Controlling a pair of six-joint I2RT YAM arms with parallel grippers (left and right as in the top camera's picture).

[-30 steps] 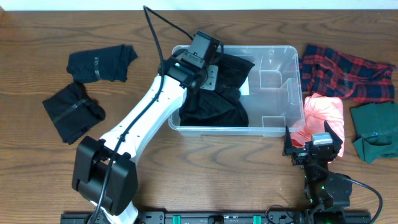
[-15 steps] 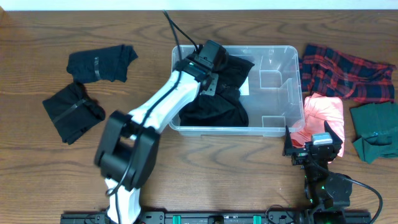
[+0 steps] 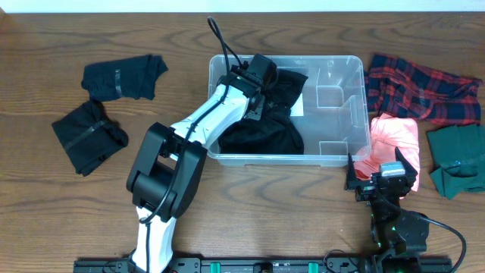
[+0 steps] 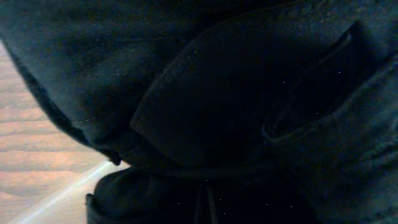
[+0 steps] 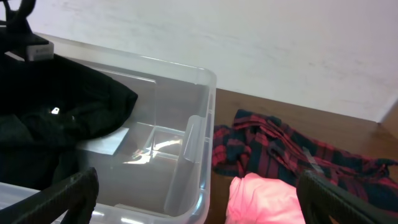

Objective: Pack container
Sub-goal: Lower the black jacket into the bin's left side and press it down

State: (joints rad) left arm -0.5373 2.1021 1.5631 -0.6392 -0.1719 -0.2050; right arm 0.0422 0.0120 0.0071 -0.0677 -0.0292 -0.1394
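The clear container (image 3: 358, 64) stands at the table's middle. A black garment (image 3: 265, 133) lies bunched in its left half. My left gripper (image 3: 260, 89) reaches down into the container, right against that garment. Black cloth (image 4: 236, 106) fills the left wrist view and hides the jaws. My right gripper (image 3: 383, 176) is open and empty near the front edge, just outside the container's front right corner. In the right wrist view its fingers (image 5: 199, 199) spread wide, with the container's corner (image 5: 205, 81) and a pink cloth (image 5: 264, 199) in front of it.
Two black garments (image 3: 121, 76) (image 3: 87, 136) lie at the left. A red plaid cloth (image 3: 424, 87), the pink cloth (image 3: 394, 135) and a green cloth (image 3: 458, 159) lie to the right of the container. The container's right half has dividers (image 3: 337, 98) and a white label.
The left arm's elbow has swung to the right while its gripper stayed in the container on the black garment, moving lower. The right arm has not moved.
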